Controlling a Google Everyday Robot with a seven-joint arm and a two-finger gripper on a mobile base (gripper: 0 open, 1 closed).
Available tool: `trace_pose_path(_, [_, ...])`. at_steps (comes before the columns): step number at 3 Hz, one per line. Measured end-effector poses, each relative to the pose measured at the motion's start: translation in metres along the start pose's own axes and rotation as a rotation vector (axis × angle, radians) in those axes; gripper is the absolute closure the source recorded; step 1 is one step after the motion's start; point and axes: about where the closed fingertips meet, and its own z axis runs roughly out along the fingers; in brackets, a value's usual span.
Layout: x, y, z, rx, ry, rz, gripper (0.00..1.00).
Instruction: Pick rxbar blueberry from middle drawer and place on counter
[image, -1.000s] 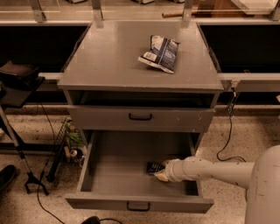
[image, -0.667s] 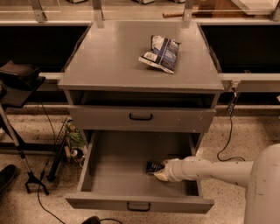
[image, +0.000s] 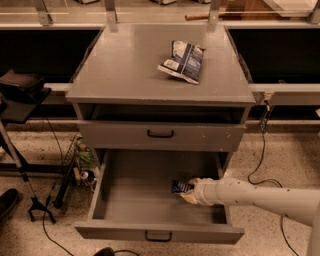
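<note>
Your site reads as a test lab: speckled floor (image: 295, 155), loose black cable (image: 263, 150), black tripod stand (image: 17, 165); gripper (image: 187, 192) inside the grey middle drawer (image: 140, 195).

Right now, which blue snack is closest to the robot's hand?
The small dark bar in the open drawer, right at the gripper. The bigger crinkly bag lies far off, up on the counter.

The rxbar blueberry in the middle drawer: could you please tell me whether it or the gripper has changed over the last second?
Both have moved up slightly. The gripper is still inside the open middle drawer, holding the rxbar blueberry just above the drawer floor near the right side. The snack bag still lies on the counter.
</note>
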Motion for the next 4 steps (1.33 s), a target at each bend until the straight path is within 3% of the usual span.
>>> trace_pose_path(2, [-0.018,-0.017,-0.086,0.000,0.027,-0.035,1.00])
trace_pose_path(4, [-0.055,-0.051,-0.178,0.011,0.058,-0.101,1.00])
